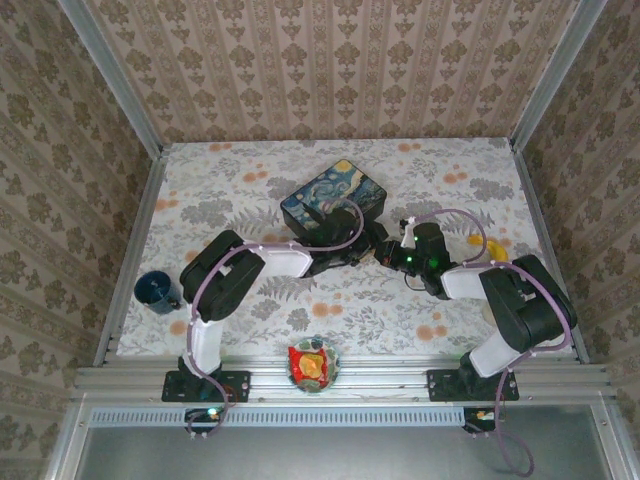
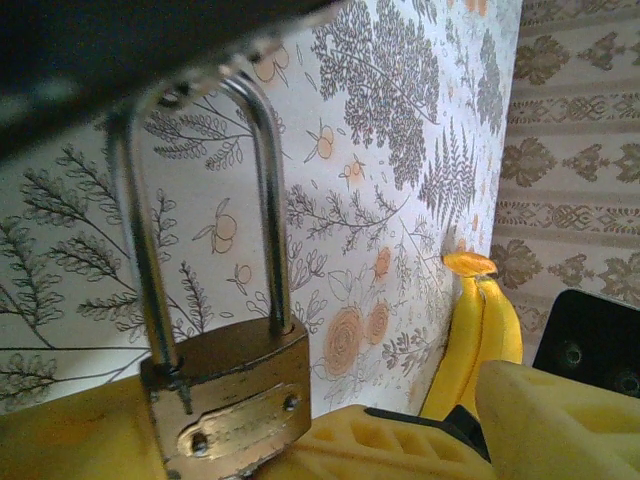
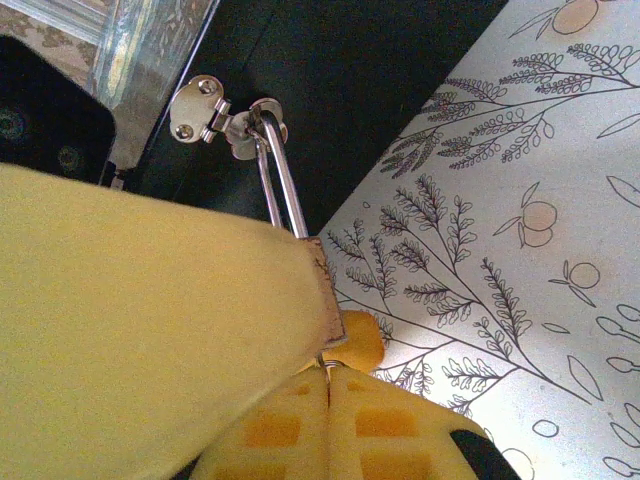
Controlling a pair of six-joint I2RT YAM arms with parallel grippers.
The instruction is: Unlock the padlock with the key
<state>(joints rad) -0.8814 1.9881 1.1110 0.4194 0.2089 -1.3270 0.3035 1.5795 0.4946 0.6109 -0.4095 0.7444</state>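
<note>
padlock (image 2: 230,400): small brass one, hanging off the hasp (image 3: 200,105) on the dark side of the tin (image 1: 333,198), roughly mid-table, right where the two arms meet
shackle (image 2: 268,200): silver loop runs up through the hasp ring, and both legs look seated in the body, so locked as far as I can see
left gripper (image 1: 371,244): jaws stand wide with nothing squeezed between them; in the left wrist view one finger (image 2: 70,440) sits right against the padlock's side and the other is well off to the right, so touching, not clamping
right gripper (image 3: 328,415): waffle pads pressed flat together just under the padlock body, tips pointing up at it
key: honestly can't make it out; there's a thin sliver of metal at the seam of the right pads, but I can't tell what it is
tin: Starry Night lid, sits toward the far side of the table (image 1: 300,310), both grippers at its near right corner
banana (image 2: 485,330): yellow, lying beyond the right gripper, near the right wall
cup (image 1: 158,290): dark blue, at the left edge, well apart from everything
bowl (image 1: 313,365): by the near rail between the arm bases, red and orange bits inside
</note>
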